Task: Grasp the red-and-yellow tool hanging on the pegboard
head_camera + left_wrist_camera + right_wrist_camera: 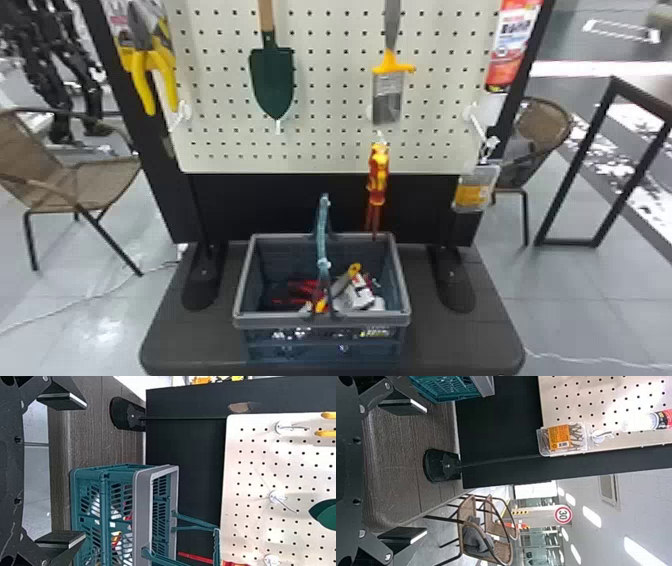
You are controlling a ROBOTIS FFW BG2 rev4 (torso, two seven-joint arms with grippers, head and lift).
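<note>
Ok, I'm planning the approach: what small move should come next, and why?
Probably lift the right gripper toward the red-and-yellow tool: it hangs untouched at the lower edge of the pegboard, right of the basket handle, and the fingers are open.

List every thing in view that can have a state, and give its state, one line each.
red-and-yellow tool, hanging on the pegboard, not grasped
green trowel, hanging
yellow-handled pliers, hanging
screw pack, hanging
basket, handle upright, not empty
left gripper, open, holding nothing
right gripper, open, holding nothing
</note>
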